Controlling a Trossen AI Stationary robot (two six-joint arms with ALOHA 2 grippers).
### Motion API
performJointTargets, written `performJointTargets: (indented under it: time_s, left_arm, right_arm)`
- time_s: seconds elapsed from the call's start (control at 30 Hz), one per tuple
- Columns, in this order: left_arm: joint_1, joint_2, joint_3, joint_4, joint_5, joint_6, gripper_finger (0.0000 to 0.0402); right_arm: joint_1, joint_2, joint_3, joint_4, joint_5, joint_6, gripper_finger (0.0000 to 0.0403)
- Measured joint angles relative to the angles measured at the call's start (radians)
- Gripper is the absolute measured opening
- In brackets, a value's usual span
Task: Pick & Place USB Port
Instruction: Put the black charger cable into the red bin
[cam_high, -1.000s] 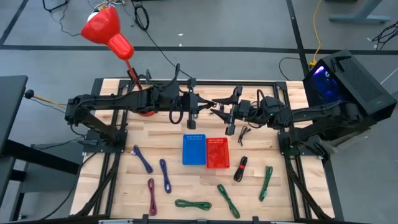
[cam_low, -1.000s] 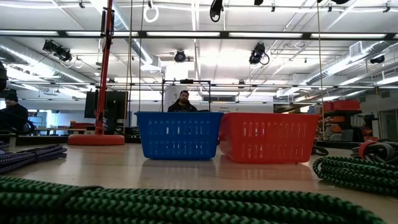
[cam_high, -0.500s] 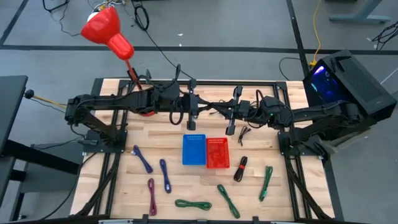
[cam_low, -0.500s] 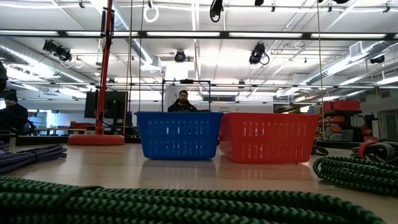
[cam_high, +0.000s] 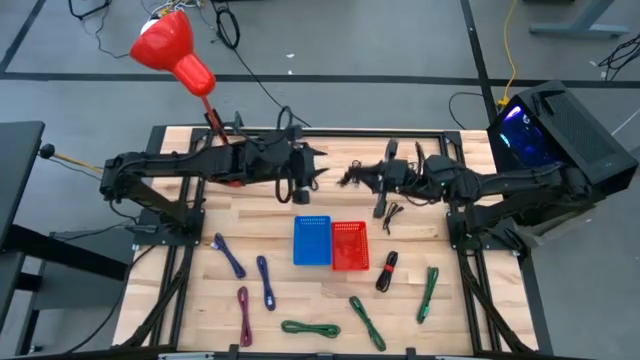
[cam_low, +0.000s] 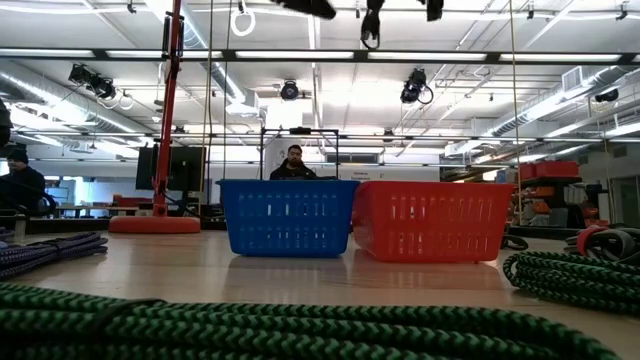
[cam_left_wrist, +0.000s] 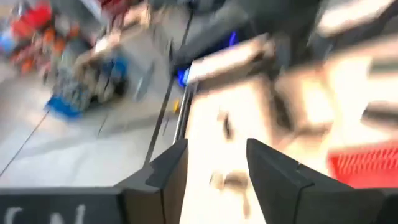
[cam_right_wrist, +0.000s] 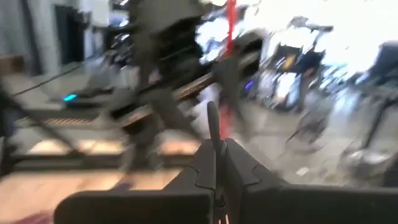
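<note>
No readable writing is seen. Both arms are stretched level above the bench's (cam_high: 420, 225) far edge. The left gripper (cam_high: 318, 170) is held with fingers (cam_left_wrist: 273, 171) parted and empty. The right gripper (cam_high: 355, 176) is clenched on a black cable (cam_high: 348, 178), raised mid-air beyond the baskets (cam_high: 331, 243).

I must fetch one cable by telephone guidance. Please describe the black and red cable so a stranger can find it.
Find the red basket at the middle of the wooden table. The black and red cable lies just beside it, on the right arm's side. Its neighbours are green; it alone is black with red.
</note>
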Motion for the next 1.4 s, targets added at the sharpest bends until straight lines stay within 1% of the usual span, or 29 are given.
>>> performJointTargets:
  time_s: [0.1, 0.17, 0.23, 0.3, 0.43, 0.57, 0.67, 0.77, 0.87, 1.1, 1.27, 1.4]
  left_arm:
    - [0.005, -0.026, 0.000, -0.099, -0.086, -0.040, 0.0180]
    - [0.009, -0.037, 0.001, -0.144, -0.112, -0.065, 0.0180]
    - [0.012, -0.047, 0.001, -0.201, -0.122, -0.091, 0.0178]
    - [0.015, -0.048, 0.001, -0.226, -0.126, -0.098, 0.0176]
    - [0.018, -0.050, 0.001, -0.286, -0.133, -0.105, 0.0175]
    - [0.034, -0.051, 0.001, -0.314, -0.133, -0.118, 0.0175]
    - [0.048, -0.053, 0.001, -0.334, -0.133, -0.123, 0.0175]
    - [0.063, -0.053, 0.001, -0.355, -0.125, -0.136, 0.0174]
    - [0.081, -0.053, -0.002, -0.358, -0.074, -0.150, 0.0174]
    - [0.119, -0.053, -0.006, -0.367, -0.013, -0.171, 0.0174]
    - [0.128, -0.053, -0.006, -0.379, -0.008, -0.171, 0.0174]
    - [0.132, -0.053, -0.007, -0.402, -0.008, -0.171, 0.0174]
  right_arm:
    - [0.050, 0.010, -0.009, -0.102, -0.017, 0.091, 0.0004]
    - [0.095, 0.017, -0.035, -0.123, -0.016, 0.145, 0.0004]
    - [0.142, 0.026, -0.080, -0.100, 0.005, 0.199, 0.0004]
    - [0.188, 0.027, -0.137, -0.086, 0.057, 0.258, 0.0004]
    - [0.256, 0.039, -0.264, 0.039, 0.148, 0.385, 0.0004]
    - [0.297, 0.047, -0.376, 0.191, 0.212, 0.457, 0.0004]
    - [0.312, 0.057, -0.420, 0.256, 0.243, 0.492, 0.0004]
    - [0.324, 0.072, -0.428, 0.256, 0.270, 0.516, 0.0004]
    - [0.331, 0.101, -0.428, 0.277, 0.275, 0.527, 0.0004]
    - [0.340, 0.240, -0.428, 0.393, 0.270, 0.574, 0.0004]
    - [0.338, 0.328, -0.428, 0.464, 0.239, 0.605, 0.0004]
    - [0.338, 0.361, -0.428, 0.478, 0.238, 0.620, 0.0004]
